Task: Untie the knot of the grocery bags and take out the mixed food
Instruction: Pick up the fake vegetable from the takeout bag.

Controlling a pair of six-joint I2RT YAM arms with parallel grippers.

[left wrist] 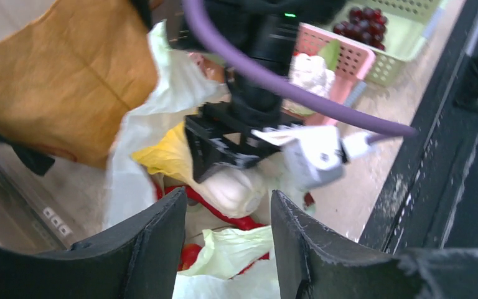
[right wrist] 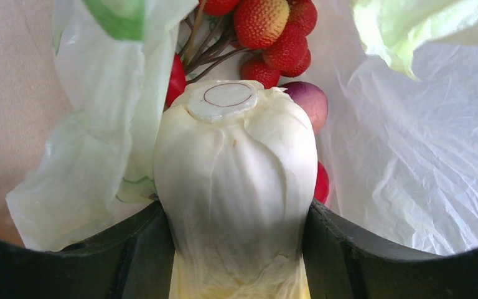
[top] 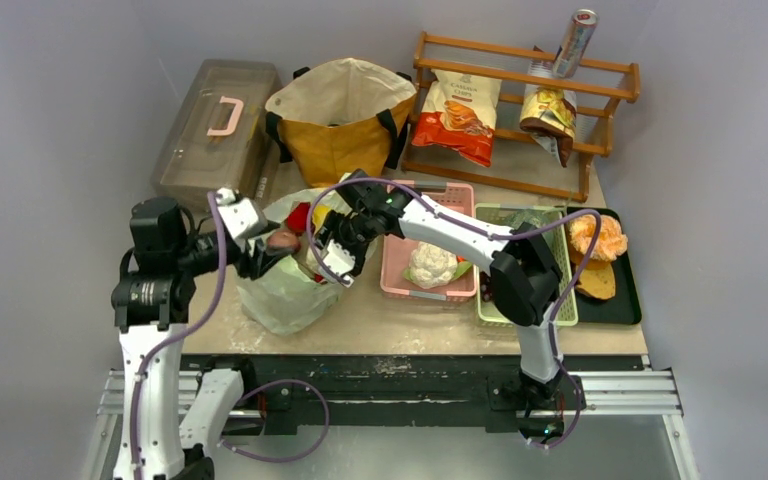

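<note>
The pale-green plastic bag (top: 282, 290) stands at the table's front left with its mouth gaping; the knot is not in view. My right gripper (top: 327, 256) reaches into that mouth and is shut on a yellow-white cabbage (right wrist: 236, 156), its fingers (right wrist: 131, 243) pressed against both sides. Red fruits (right wrist: 274, 31), a purple onion (right wrist: 309, 99) and a red chilli (left wrist: 224, 215) lie in the bag. My left gripper (left wrist: 228, 193) hovers open at the bag's left rim, over a loose plastic flap (left wrist: 230, 252). The mustard tote (top: 335, 150) stands behind.
A grey lidded box (top: 205, 130) sits at the back left. A pink basket (top: 440, 187) holds cauliflower, and beside it are a green basket (top: 510, 322) with grapes (left wrist: 361, 25) and a black tray (top: 632, 290). A wooden rack (top: 520, 75) carries chip bags and a can.
</note>
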